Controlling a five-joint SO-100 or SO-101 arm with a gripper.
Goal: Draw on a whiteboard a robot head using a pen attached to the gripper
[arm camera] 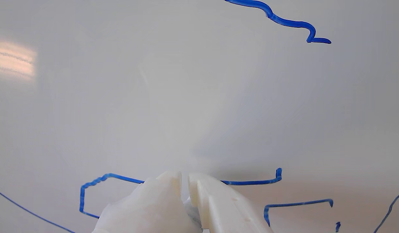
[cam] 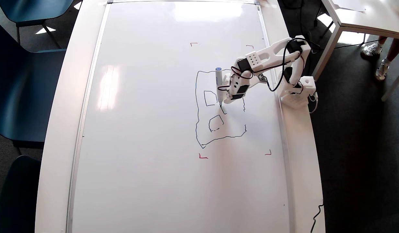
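End effector [arm camera: 185,178] jaws near-closed, pen [cam: 219,85] strapped alongside, tip on whiteboard [cam: 147,129] inside robot head [cam: 199,106] outline nr desk's right edge, prob. for inner features.

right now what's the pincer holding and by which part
The pincer carries the pen, strapped alongside by its mid-barrel, with nothing in the jaws; the blue cap end sticks free.

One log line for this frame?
gripper: shut | pen: tip on whiteboard | robot head: outline, two squares drawn
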